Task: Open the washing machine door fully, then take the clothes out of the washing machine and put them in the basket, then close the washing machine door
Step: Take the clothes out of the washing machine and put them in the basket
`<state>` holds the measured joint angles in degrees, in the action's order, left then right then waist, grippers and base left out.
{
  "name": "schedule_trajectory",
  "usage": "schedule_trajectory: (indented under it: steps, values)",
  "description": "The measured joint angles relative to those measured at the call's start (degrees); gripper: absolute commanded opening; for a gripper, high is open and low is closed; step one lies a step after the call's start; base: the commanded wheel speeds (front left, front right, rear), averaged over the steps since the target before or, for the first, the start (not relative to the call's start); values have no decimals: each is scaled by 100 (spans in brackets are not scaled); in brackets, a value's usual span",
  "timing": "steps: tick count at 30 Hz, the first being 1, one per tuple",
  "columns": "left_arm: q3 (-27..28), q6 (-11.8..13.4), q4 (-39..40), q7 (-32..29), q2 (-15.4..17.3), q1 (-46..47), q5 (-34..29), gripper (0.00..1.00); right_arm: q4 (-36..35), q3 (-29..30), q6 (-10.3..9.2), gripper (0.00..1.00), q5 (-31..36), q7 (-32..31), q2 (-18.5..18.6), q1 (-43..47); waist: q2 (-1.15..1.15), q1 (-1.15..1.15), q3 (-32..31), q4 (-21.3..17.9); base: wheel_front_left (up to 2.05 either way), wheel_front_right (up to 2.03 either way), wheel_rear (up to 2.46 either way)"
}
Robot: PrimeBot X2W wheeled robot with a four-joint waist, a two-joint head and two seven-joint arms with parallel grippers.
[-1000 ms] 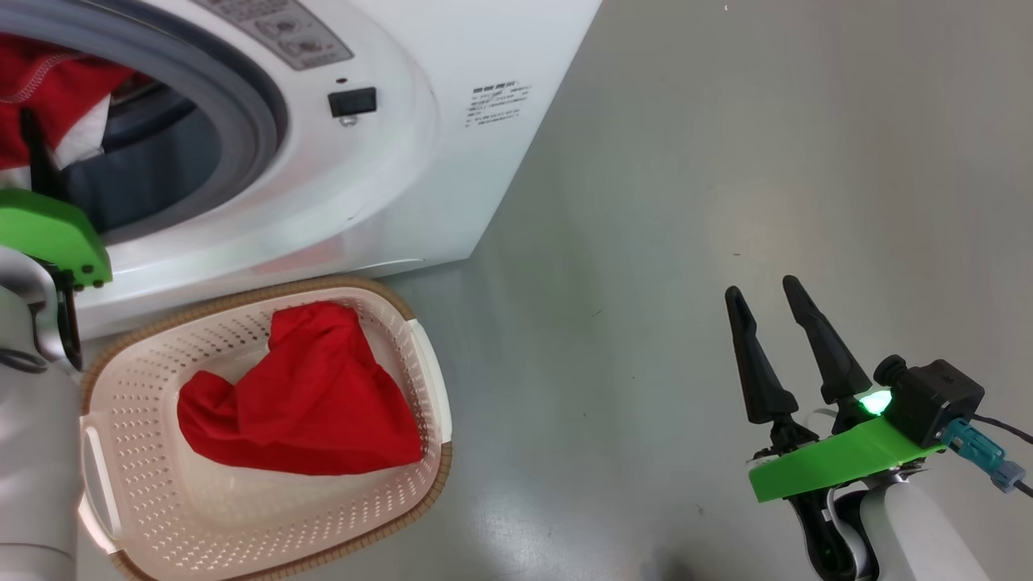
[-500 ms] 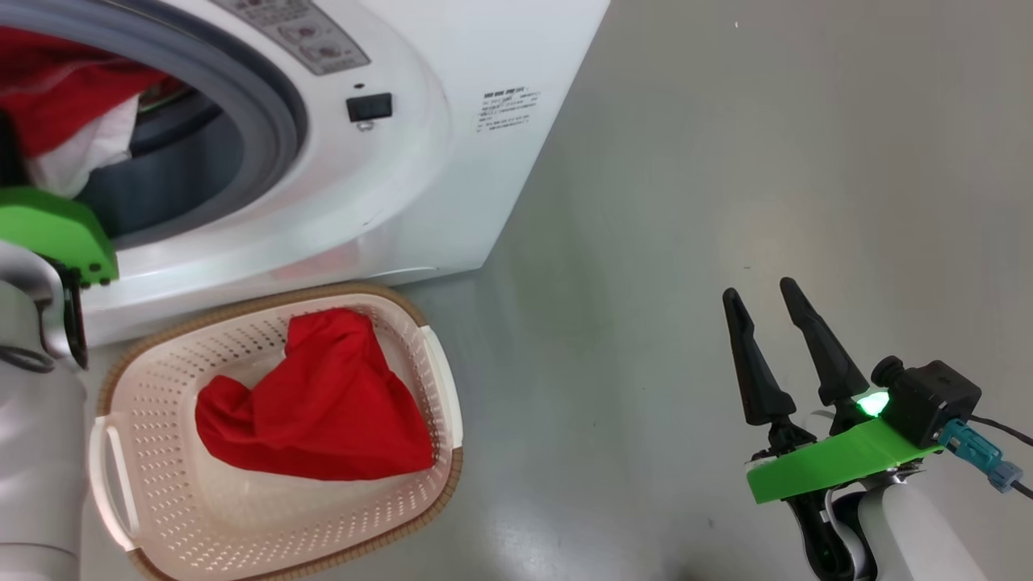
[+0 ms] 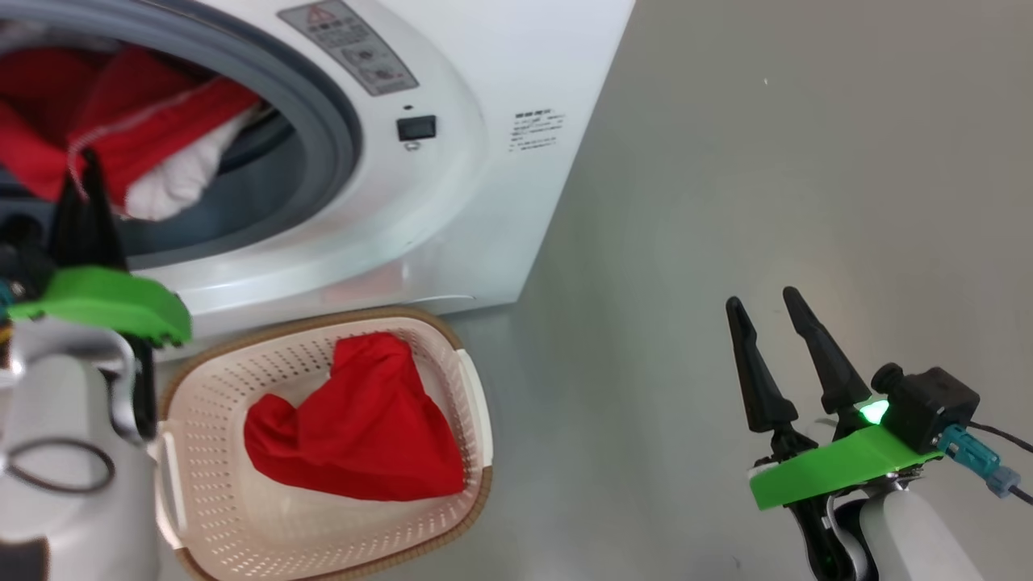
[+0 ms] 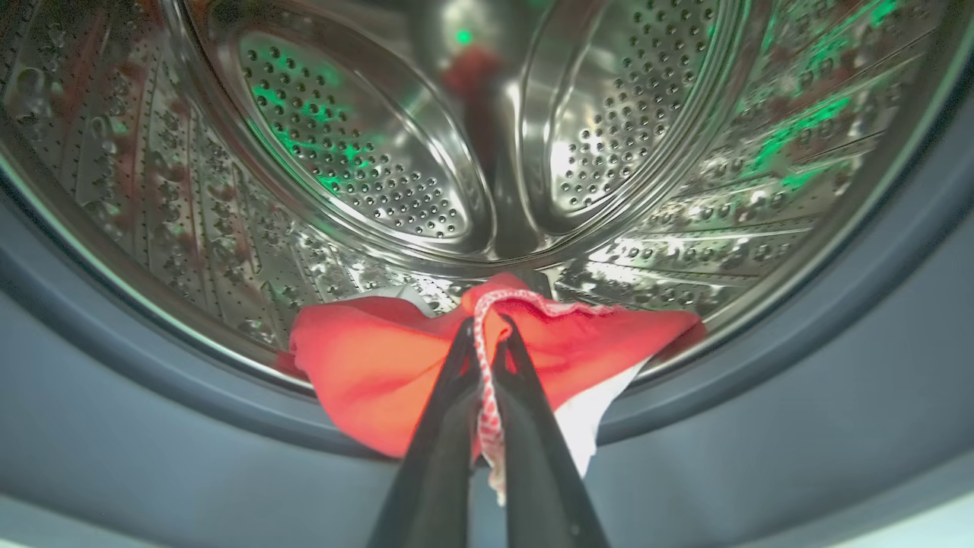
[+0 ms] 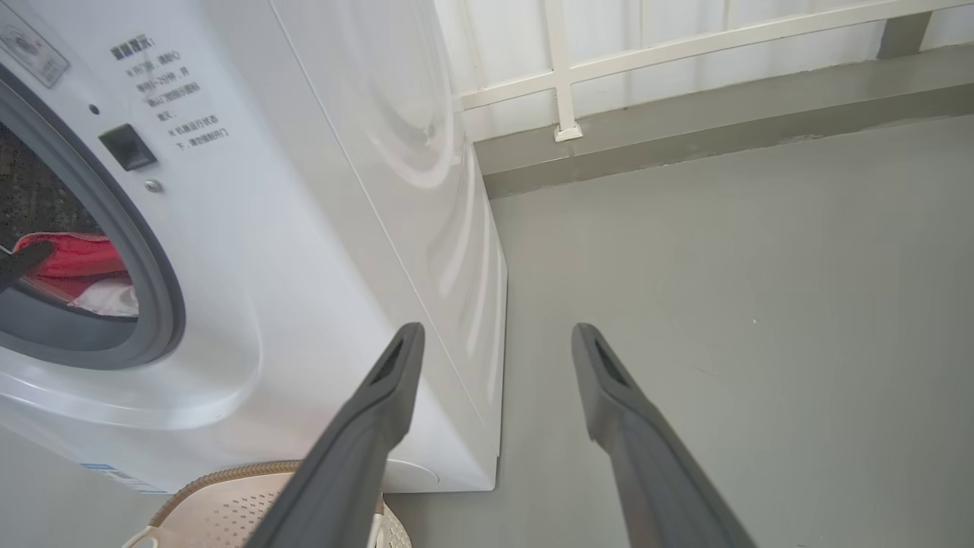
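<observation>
Fingers (image 4: 441, 441) of the left gripper (image 4: 485, 329) clamp red clothes (image 4: 365, 365) at the washing machine (image 3: 484, 48) mouth; right gripper (image 3: 762, 297) gapes empty nearby.

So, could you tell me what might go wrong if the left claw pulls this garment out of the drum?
1. The left claw pinches only the stitched edge of the red and white garment, so it may slip as the cloth drags over the grey rubber ring.
2. The basket sits tight against the washing machine, so a released garment may drape over its rim rather than drop inside.
</observation>
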<state>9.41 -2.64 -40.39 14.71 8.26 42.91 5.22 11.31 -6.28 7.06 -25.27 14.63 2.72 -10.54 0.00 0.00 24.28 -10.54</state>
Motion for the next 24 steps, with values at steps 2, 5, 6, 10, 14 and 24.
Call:
schedule_trajectory:
  steps: [2, 5, 6, 10, 14, 24]
  values:
    - [58, -55, 380, 0, -143, -294, 27, 0, 7, 10, 0, 100, 18, 1, 0, 64, 0, 0, -87, 64, 0, 0, 0]
    - [155, -171, 879, 0, -333, -728, 36, 0, 37, 30, 0, 100, 23, 0, 0, 208, 0, 0, -211, 175, 0, 0, 0]
    - [188, -197, 1021, 0, -380, -857, 41, 0, 55, 29, 0, 100, 24, 0, 0, 235, 0, 0, -253, 211, 0, 0, 0]
    - [319, -297, 1640, 0, -531, -1317, 47, 0, 67, 46, 0, 100, 60, 0, 0, 257, 0, 1, -418, 346, 0, 0, 0]
    - [318, -357, 2227, 0, -606, -1741, 90, 0, 84, 80, 0, 100, 60, 0, 0, 394, 0, 0, -568, 463, 0, 0, 0]
    - [25, -399, 3515, 1, -647, -2426, 380, 0, 103, 103, 0, 100, 60, 0, 1, 459, 0, 1, -798, 647, 0, 0, 0]
